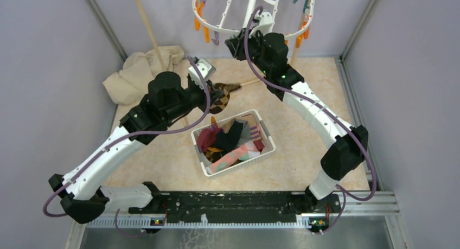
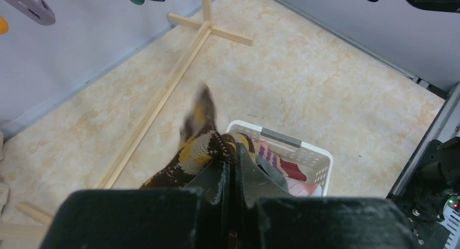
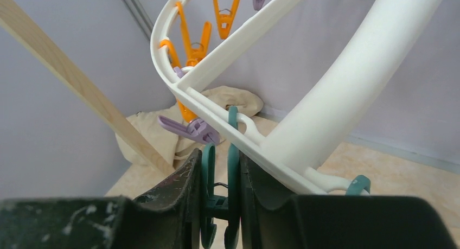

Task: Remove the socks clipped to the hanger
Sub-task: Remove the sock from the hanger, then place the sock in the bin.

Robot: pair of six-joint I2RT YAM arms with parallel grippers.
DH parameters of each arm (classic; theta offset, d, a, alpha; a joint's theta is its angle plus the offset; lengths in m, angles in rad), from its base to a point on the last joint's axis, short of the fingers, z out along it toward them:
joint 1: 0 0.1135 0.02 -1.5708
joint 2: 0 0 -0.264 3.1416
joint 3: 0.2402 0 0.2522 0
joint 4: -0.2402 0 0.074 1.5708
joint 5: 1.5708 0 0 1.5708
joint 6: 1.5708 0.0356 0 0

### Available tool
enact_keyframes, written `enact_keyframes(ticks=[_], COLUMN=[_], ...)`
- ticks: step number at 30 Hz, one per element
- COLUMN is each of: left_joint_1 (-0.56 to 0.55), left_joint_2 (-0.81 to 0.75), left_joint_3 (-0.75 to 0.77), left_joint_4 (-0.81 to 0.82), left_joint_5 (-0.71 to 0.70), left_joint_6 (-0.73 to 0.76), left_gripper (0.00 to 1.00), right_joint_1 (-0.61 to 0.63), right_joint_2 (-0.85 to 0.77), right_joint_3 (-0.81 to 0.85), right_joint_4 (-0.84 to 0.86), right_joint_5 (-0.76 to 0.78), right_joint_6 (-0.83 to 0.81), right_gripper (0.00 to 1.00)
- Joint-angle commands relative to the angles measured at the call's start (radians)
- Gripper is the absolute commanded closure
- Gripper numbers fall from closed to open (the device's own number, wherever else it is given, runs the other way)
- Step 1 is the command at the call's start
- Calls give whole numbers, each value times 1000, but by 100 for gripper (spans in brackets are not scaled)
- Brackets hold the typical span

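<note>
Bottom centre, the left gripper (image 2: 230, 166) pinches a brown-yellow argyle fabric sock (image 2: 196, 147). Likewise bottom centre, the right gripper (image 3: 219, 163) clamps a teal plastic peg (image 3: 234, 146).

The basket (image 1: 267, 151) sits mid-bench (image 1: 163, 167), socks (image 1: 233, 140) piled inside. Just behind it the left end effector (image 2: 232, 162) holds a sock (image 2: 200, 146). The hanger (image 1: 255, 5) hangs far back, the right end effector (image 3: 219, 167) around one peg (image 3: 233, 151). A cloth heap (image 1: 144, 72) lies far left, seemingly against the rack pole (image 1: 146, 26).
</note>
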Motion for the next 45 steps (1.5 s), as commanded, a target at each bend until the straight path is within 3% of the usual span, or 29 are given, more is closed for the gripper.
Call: enact_keyframes(ticks=[1, 7, 8, 11, 12, 17, 24, 29, 41, 45], left_joint_1=[26, 95, 98, 99, 99, 99, 99, 98, 94, 94], left_joint_2=[11, 59, 56, 55, 56, 49, 25, 4, -28, -21], left_joint_3=[-27, -34, -32, -17, -14, -16, -63, -141, -470, -563], left_joint_4=[70, 101, 103, 93, 86, 59, 56, 96, 226, 268], left_joint_5=[-18, 95, 119, 152, 157, 215, 351, 420, 479, 418], left_joint_6=[-7, -16, -39, -52, -52, -72, -130, -187, -348, -366], left_gripper=[97, 99, 99, 99, 99, 100, 100, 100, 100, 89], right_joint_1=[-7, -8, -8, -9, -8, -9, -22, -29, -29, -29], right_joint_2=[3, -17, -18, -20, -23, -97, -272, -388, -610, -652], right_joint_3=[53, 42, 44, 50, 46, -48, -297, -420, -663, -742], right_joint_4=[59, 40, 34, 7, -1, -43, -123, -201, -267, -240], right_joint_5=[-1, -1, -6, -38, -49, -53, -28, -32, -210, -265], right_joint_6=[1, -10, -11, -10, -7, 24, 67, 67, 113, 147], right_gripper=[96, 97, 87, 41, 35, 25, 20, 8, 21, 21])
